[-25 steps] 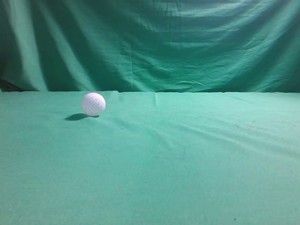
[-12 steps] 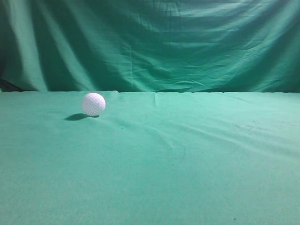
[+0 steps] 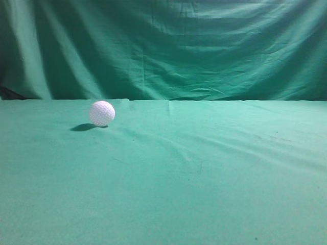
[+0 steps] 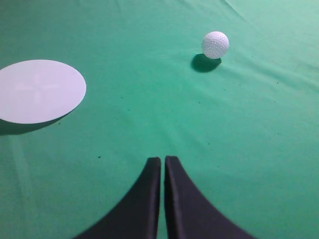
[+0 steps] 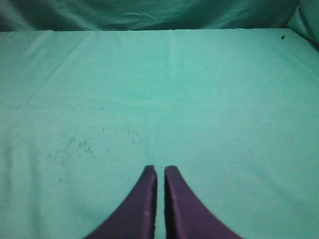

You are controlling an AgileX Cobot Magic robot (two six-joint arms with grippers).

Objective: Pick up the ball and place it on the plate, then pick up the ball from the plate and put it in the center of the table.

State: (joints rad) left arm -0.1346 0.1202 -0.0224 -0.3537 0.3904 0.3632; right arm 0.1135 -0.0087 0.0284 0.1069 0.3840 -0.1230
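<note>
A white dimpled ball (image 3: 102,113) rests on the green cloth at the left of the exterior view. In the left wrist view the ball (image 4: 215,45) lies at the upper right, far ahead of my left gripper (image 4: 163,159), which is shut and empty. A flat white round plate (image 4: 40,90) lies at the left of that view, apart from the ball. My right gripper (image 5: 160,168) is shut and empty over bare cloth. The plate and both grippers are out of the exterior view.
A green cloth covers the table (image 3: 204,173) and hangs as a backdrop (image 3: 163,46) behind it. The table's far edge runs across the right wrist view (image 5: 164,31). Small dark specks mark the cloth (image 5: 75,147).
</note>
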